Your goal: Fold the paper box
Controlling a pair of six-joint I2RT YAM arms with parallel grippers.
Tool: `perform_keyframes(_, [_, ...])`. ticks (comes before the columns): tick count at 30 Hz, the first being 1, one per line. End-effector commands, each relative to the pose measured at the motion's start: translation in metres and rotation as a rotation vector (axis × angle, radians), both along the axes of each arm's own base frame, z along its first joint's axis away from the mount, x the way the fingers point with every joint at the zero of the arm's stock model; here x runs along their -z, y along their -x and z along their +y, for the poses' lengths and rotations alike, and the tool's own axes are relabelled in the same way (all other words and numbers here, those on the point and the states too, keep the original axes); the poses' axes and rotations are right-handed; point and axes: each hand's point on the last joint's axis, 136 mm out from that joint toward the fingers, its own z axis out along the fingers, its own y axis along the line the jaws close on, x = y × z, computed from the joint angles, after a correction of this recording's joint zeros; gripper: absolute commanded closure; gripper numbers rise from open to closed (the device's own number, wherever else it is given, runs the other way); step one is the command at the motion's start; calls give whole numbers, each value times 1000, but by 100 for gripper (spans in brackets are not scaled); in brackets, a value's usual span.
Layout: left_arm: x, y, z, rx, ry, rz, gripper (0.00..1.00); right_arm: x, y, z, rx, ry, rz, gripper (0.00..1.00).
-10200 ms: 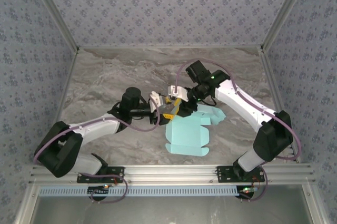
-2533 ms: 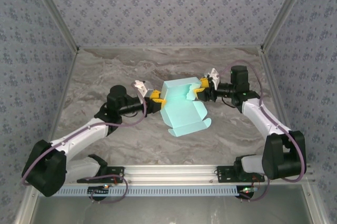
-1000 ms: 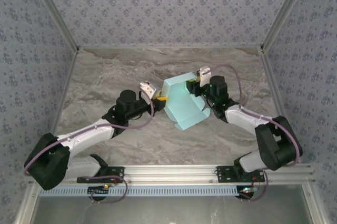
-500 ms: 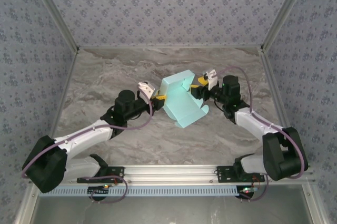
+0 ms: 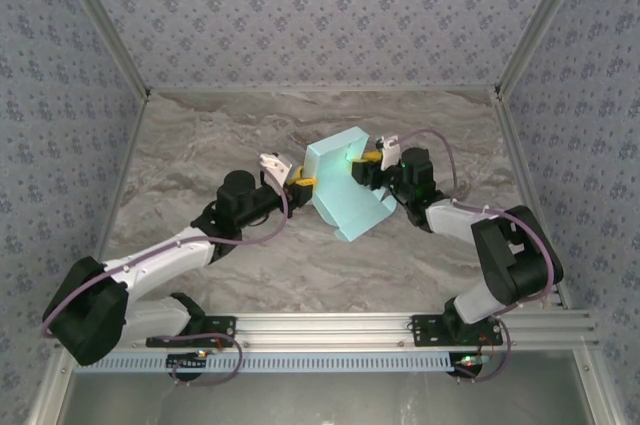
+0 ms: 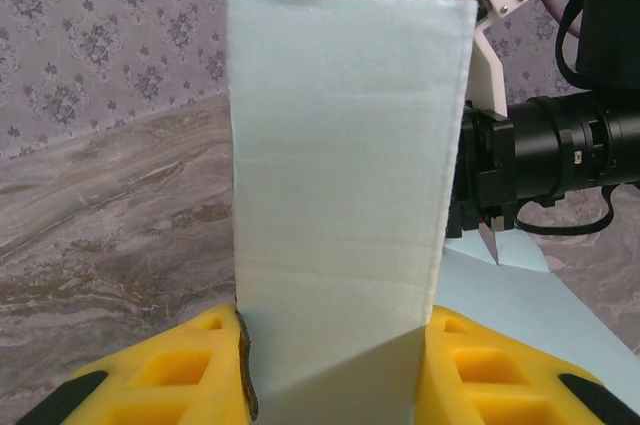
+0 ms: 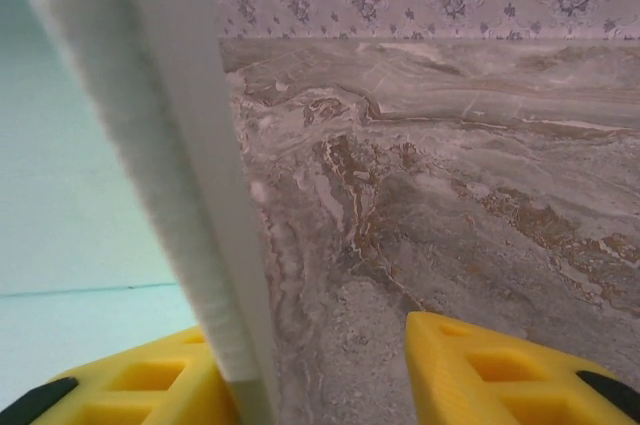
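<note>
Currently paper box [image 5: 345, 190] looks thin, light, springy card. Left gripper [image 6: 335, 345] clamps upright panel; right gripper [image 7: 320, 365] parted around wall edge. Best pinch near creases.

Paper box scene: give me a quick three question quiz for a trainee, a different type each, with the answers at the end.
1. True or false: the paper box lies fully flat on the table.
2. Fill in: seen from above, the paper box sits ____ the left pincer and the right pincer.
3. Pick one: in its own wrist view, bare table shows between the fingers of A, the left pincer; B, the right pincer.

Key
1. False: its walls are already folded up.
2. Between.
3. B: the card lies against one finger and the other stands apart.
</note>
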Motion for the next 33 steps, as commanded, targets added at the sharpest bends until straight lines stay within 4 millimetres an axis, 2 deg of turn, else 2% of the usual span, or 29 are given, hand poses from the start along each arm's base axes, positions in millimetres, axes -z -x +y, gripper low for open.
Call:
perform_keyframes(1, [-21, 0, -5, 22, 65, -28, 71, -14, -23, -15, 138, -21, -37, 55])
perform_keyframes(7, [-16, -3, -8, 22, 65, -5, 72, -19, -22, 2, 125, 40, -72, 54])
perform_keyframes(15, [-11, -3, -7, 13, 58, 7, 72, -27, -24, 7, 119, 84, -102, 49])
perform_keyframes(22, [-12, -3, -5, 10, 59, 4, 72, -22, -26, 12, 99, 113, -89, 59])
perform_keyframes(28, [-11, -4, -3, -3, 59, -1, 73, -15, -25, 9, 119, 118, -75, 51])
perform_keyframes(33, [-12, -5, -2, -11, 55, -8, 73, -16, -16, 13, 69, 114, -82, 45])
